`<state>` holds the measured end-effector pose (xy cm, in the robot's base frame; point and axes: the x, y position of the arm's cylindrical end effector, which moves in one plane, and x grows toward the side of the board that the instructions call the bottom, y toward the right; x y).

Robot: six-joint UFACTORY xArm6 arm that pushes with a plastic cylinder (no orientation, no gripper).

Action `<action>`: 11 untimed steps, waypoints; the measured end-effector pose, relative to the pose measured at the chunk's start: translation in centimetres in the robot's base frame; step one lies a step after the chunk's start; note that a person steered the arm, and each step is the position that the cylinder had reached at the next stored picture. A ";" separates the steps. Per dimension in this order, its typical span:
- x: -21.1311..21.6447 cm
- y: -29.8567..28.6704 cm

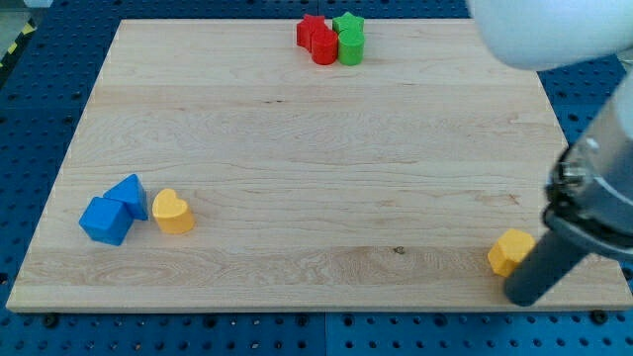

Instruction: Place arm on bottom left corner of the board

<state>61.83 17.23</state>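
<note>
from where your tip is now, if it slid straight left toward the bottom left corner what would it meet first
My tip sits at the view's bottom right, beside the yellow block. Straight left along the bottom edge looks free; the blue blocks and yellow heart seem slightly above that line.

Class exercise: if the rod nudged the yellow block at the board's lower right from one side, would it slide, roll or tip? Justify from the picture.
Probably slide: the yellow block looks squat and flat-faced, lying on the smooth wooden board. It may also turn, since my tip sits just below and to the view's right of it, off-centre. It looks rigid and light.
</note>
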 end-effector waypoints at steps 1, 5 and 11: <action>0.0 -5.0; 0.0 -31.9; -0.7 -47.7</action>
